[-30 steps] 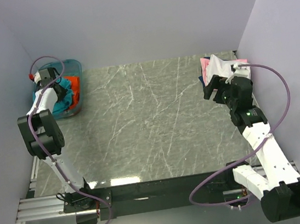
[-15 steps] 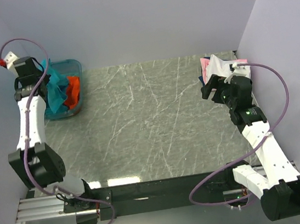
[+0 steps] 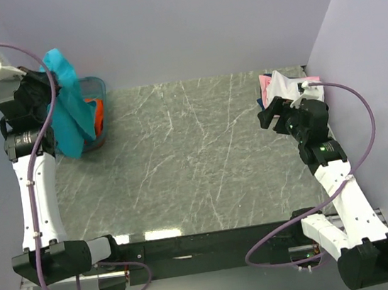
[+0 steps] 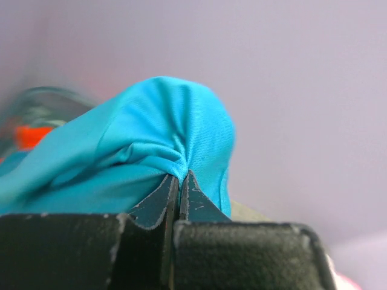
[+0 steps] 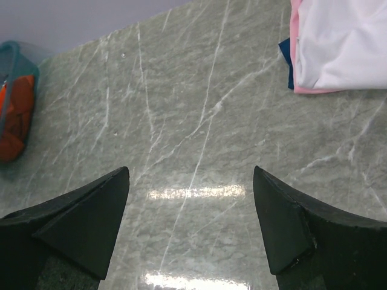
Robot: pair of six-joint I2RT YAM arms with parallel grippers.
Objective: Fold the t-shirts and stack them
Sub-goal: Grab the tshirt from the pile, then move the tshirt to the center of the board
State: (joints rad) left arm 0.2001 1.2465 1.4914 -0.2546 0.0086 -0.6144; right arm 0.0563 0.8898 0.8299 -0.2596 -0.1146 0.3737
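L tool (image 4: 179,186) clamped on teal t-shirt (image 3: 69,108), high above tub (image 3: 95,86); shirt hangs down, long axis vertical; table (image 3: 197,166) centre lies to its right. R tool (image 5: 190,175) apart, far side.

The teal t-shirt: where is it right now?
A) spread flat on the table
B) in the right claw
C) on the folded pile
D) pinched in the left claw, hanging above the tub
D: the left gripper is shut on a fold of the teal t-shirt, which hangs over the blue tub.
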